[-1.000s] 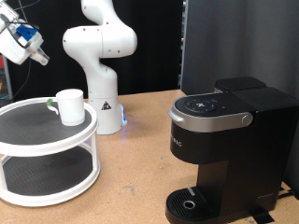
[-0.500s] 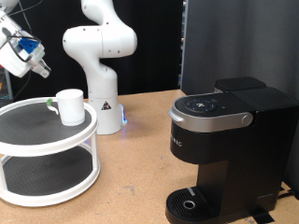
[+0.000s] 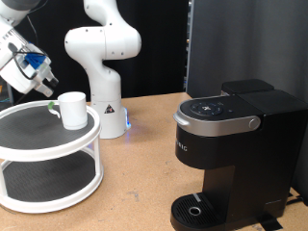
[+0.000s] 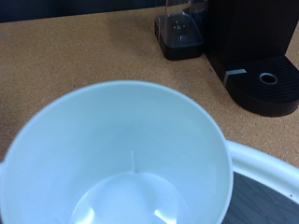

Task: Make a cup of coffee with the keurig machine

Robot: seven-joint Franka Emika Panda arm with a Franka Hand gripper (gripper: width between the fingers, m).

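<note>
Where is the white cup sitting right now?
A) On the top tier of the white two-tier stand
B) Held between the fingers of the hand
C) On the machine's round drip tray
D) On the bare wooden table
A: in the exterior view the cup stands on the top tier of the white stand, with the hand hovering near it and the keurig machine's drip tray empty.
</note>
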